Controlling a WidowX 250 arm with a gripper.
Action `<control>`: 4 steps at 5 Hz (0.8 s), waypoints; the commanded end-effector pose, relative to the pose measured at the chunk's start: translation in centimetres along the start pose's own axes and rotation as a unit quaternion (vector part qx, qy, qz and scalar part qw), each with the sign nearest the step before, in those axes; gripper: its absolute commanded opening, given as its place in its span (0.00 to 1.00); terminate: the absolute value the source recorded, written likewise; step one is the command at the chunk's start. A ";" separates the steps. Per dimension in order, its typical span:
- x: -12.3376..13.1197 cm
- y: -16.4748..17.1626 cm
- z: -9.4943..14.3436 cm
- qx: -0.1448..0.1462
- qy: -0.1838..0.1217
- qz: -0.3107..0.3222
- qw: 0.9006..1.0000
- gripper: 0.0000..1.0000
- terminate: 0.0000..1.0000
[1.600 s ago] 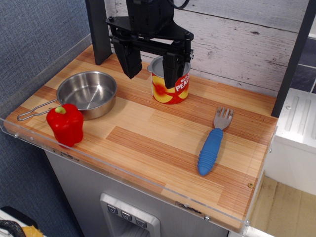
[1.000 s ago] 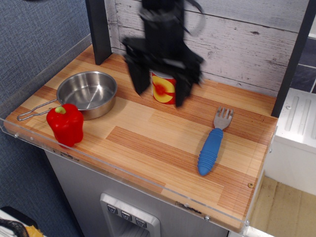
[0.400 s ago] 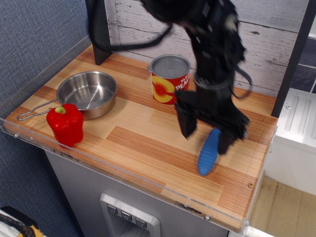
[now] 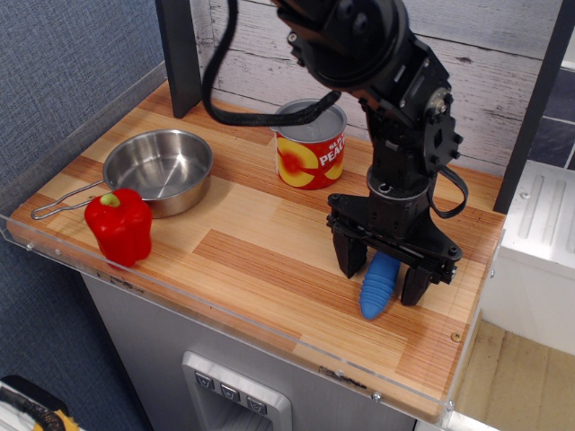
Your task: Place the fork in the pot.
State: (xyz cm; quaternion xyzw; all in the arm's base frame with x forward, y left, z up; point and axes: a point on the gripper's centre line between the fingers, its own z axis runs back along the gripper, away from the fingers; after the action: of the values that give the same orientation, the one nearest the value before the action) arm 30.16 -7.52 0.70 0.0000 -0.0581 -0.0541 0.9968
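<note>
Observation.image shows the fork (image 4: 377,285) lying on the right part of the wooden tabletop (image 4: 260,242), near the front edge; only the lower end of its ribbed blue handle shows, the tines hidden behind the arm. Straddling it is the hand (image 4: 387,274), spread wide, one black finger (image 4: 351,256) on each side of the handle with gaps visible, so nothing is gripped. Behind stands the peaches can (image 4: 309,144). Well apart to the left sits the pot (image 4: 160,170), empty, its wire handle pointing toward the front-left edge, with a red bell pepper (image 4: 119,225) just in front of it.
</note>
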 end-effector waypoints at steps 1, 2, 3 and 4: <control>0.6 -0.2 0.1 0.002 -0.011 -0.009 1.000 0.00 0.00; 0.5 -0.4 0.7 -0.017 0.000 -0.028 0.999 0.00 0.00; 0.4 -0.4 1.4 -0.022 -0.006 -0.036 0.999 0.00 0.00; -0.1 -0.3 3.5 -0.026 -0.021 -0.024 0.999 0.00 0.00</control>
State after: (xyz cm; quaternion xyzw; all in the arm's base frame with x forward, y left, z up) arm 29.08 -7.79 2.95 -0.0209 -0.0556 -0.0776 0.9952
